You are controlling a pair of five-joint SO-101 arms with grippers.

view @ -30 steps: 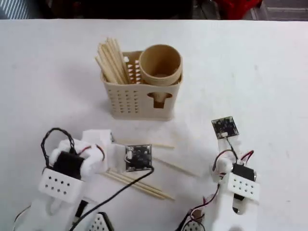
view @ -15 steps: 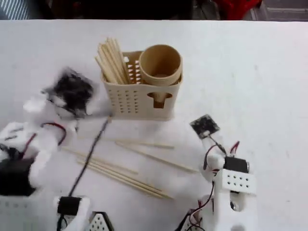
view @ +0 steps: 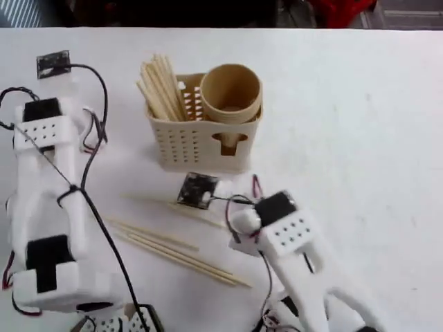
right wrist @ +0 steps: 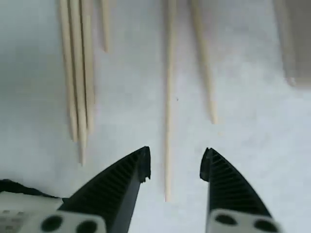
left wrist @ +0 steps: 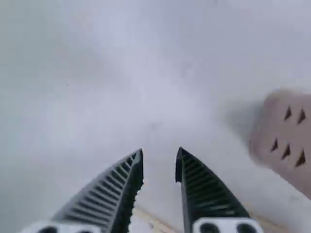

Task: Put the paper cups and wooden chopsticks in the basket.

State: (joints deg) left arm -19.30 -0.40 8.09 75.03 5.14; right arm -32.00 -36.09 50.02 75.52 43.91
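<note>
- Step in hand: gathering loose wooden chopsticks [view: 180,252], lying at 6 o'clock from the basket [view: 201,142]; paper cups [view: 230,90] already inside.
- Right gripper [right wrist: 176,158]: jaws wide, one chopstick [right wrist: 168,121] lined up between; next, descend and close.
- Left gripper [left wrist: 159,153]: narrowly parted, empty, at the basket's 9 o'clock.

This looks like a robotics lab or a hobby workshop. On a plain white tabletop [view: 360,104] stand two white plastic arms, the left arm [view: 45,187] and the right arm [view: 304,249], with loose wires [view: 105,235] and bare circuit boards [view: 199,189]. The room behind is dark.
</note>
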